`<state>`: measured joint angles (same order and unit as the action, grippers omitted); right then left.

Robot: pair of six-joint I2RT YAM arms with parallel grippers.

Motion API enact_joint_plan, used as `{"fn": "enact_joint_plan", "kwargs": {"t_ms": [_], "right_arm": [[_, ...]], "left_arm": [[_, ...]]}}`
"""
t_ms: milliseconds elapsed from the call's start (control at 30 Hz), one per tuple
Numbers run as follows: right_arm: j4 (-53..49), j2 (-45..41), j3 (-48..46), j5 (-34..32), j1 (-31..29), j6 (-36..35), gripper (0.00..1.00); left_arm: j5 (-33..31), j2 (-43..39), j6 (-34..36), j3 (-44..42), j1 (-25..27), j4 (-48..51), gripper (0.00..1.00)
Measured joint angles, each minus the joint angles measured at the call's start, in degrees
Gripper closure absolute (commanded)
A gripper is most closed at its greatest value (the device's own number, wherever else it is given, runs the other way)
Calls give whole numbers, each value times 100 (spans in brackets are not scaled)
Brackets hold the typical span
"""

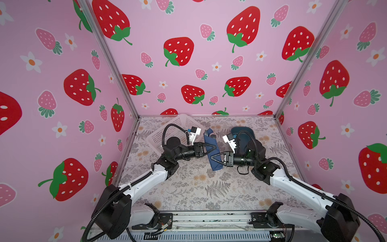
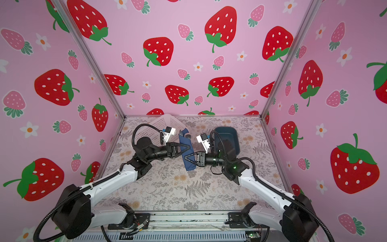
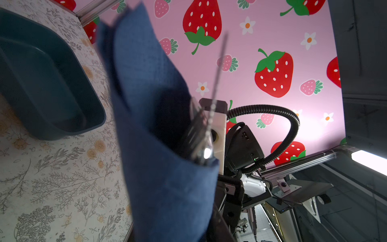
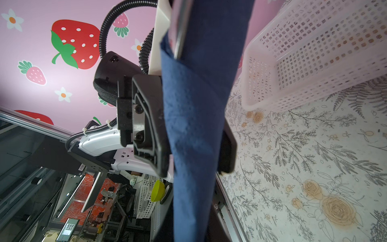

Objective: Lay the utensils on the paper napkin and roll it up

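In both top views the rolled napkin (image 1: pixel 209 140) hangs over mid-table. The left gripper (image 1: pixel 215 146) and right gripper (image 1: pixel 210 157) both pinch it. A basket (image 1: pixel 180 123) stands far left and a tray (image 1: pixel 240 128) far right.

Left wrist: utensils (image 3: pixel 201 138) poke from the roll.

Right wrist: the left gripper's fingers (image 4: pixel 146 125) squeeze the napkin.

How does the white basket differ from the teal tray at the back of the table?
The white basket has perforated lattice walls; the teal tray has smooth, solid ones. In both top views the basket sits back left, the tray back right. The basket is turned cornerwise; the tray lies roughly square-on. Both are open-topped plastic bins that look empty where visible.
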<state>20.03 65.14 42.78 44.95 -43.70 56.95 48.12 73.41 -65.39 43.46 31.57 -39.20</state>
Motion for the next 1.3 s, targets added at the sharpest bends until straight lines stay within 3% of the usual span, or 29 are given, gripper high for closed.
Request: {"fn": "enact_joint_plan", "kwargs": {"t_ms": [233, 633, 1133, 1300], "right_arm": [[20, 0, 0, -4, 0, 0, 84], [101, 2, -24, 0, 2, 31, 79], [295, -201, -177, 68, 66, 120, 61], [573, -177, -184, 232, 85, 293, 61]], "left_arm": [[-4, -2, 114, 0, 133, 94, 57], [-11, -24, 157, 0, 181, 94, 76], [-4, -31, 83, 0, 181, 120, 82], [50, -31, 15, 0, 181, -94, 82]]}}
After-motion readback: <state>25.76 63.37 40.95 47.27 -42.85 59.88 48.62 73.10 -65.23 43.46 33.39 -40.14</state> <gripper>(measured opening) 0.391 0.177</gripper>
